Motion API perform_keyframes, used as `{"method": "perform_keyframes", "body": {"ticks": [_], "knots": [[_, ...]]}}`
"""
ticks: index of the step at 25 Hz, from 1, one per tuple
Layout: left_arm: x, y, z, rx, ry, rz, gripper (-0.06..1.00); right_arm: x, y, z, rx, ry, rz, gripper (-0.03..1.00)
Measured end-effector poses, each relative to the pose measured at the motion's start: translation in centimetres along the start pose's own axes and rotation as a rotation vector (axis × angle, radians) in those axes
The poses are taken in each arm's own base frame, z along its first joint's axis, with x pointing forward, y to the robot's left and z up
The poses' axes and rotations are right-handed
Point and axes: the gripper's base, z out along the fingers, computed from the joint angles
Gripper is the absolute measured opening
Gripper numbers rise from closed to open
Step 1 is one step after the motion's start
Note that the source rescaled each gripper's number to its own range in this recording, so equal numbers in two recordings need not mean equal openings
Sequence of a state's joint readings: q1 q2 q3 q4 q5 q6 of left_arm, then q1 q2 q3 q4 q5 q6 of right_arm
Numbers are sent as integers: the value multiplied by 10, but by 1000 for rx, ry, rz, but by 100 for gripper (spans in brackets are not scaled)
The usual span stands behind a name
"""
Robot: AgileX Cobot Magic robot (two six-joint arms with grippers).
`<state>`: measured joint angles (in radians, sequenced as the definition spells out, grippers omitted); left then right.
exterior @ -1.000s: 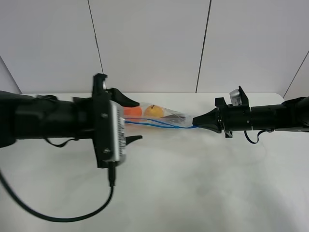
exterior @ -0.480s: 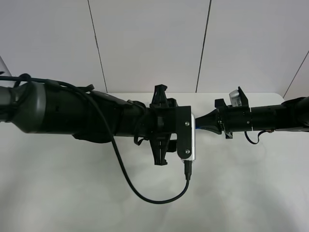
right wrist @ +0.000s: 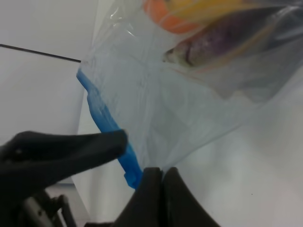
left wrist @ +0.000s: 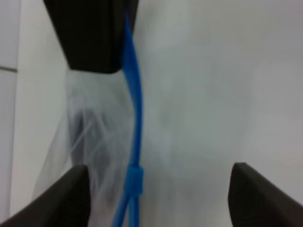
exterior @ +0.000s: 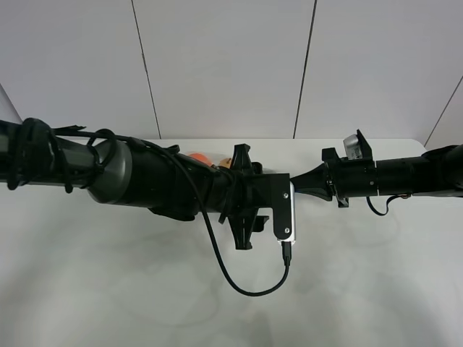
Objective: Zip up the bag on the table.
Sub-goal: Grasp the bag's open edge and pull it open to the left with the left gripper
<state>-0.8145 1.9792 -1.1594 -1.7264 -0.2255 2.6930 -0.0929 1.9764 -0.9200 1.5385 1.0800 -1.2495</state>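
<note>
Bag (right wrist: pixel 189 104): lies on the white desk (exterior: pixel 362 275) between the two arms, mostly hidden under the left arm in the high view; shows orange, yellow and purple produce through clear plastic. Blue zipper strip (left wrist: pixel 135 113): runs along one edge, carries a thicker blue piece (left wrist: pixel 134 182) low between the left fingers. Right tool (right wrist: pixel 158 177): fully closed, pinches the bag at the end of the strip. Left tool (left wrist: pixel 161 189): gapes wide, straddles the strip, grips nothing; contact with the plastic impossible to tell.
</note>
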Motion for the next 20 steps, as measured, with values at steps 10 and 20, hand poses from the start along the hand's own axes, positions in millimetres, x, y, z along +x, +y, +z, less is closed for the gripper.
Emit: {"method": "perform_keyframes", "body": {"ticks": [10,20], "knots": [[-8,12,7,-39,-2,-39,90,0,0,0,1,3,-2,0],[-8,13,7,-42,-1,-44,41,0,0,0,1,3,-2,0]]}}
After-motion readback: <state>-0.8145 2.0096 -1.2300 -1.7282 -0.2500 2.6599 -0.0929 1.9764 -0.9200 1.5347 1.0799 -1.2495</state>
